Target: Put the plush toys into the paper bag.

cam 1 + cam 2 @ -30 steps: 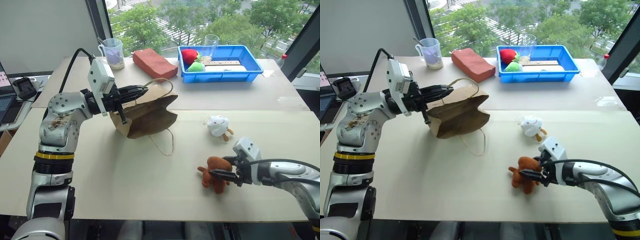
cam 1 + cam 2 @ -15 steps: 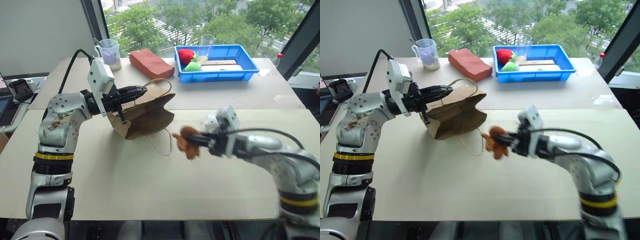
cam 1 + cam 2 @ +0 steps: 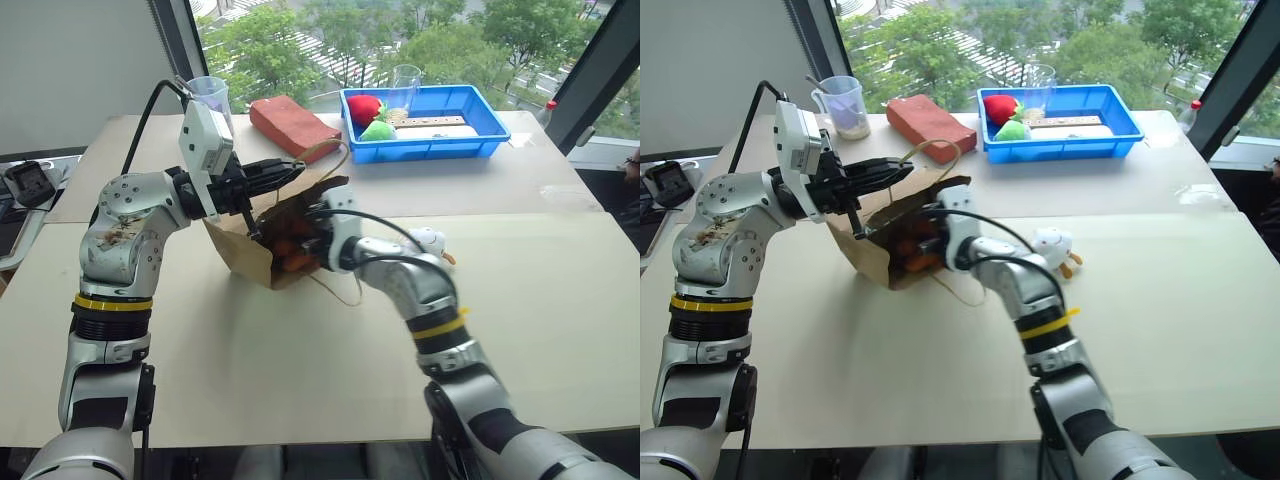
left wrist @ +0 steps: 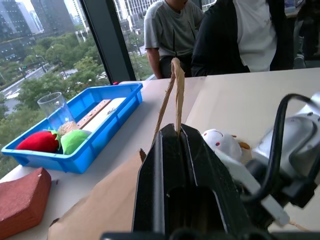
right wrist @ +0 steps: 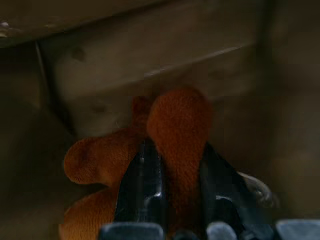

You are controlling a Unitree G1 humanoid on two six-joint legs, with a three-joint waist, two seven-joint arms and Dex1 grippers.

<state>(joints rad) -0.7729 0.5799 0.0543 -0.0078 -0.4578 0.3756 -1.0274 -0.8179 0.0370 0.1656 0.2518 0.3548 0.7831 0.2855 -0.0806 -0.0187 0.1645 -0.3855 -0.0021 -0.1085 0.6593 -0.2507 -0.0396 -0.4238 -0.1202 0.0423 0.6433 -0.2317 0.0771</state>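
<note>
— Two toys are at stake, and one is already inside the paper bag; the brown plush toy is pinched between the fingers of the right gripper, deep in the bag's mouth; the white plush toy is left on the table, just beside the right forearm.

— And the left gripper?

— It is pressed together on the bag's cord handle, so the mouth is held up and open.

— What could be spoiled from here?

— If the fingers are drawn back before being spread, the toy could be dragged out again; the thin wall could be torn by a snagged finger; the white toy could be swept away by the forearm.

— How is the bag lying?

— It is tilted, with its long axis running across the table and its mouth turned toward the right arm.
</note>
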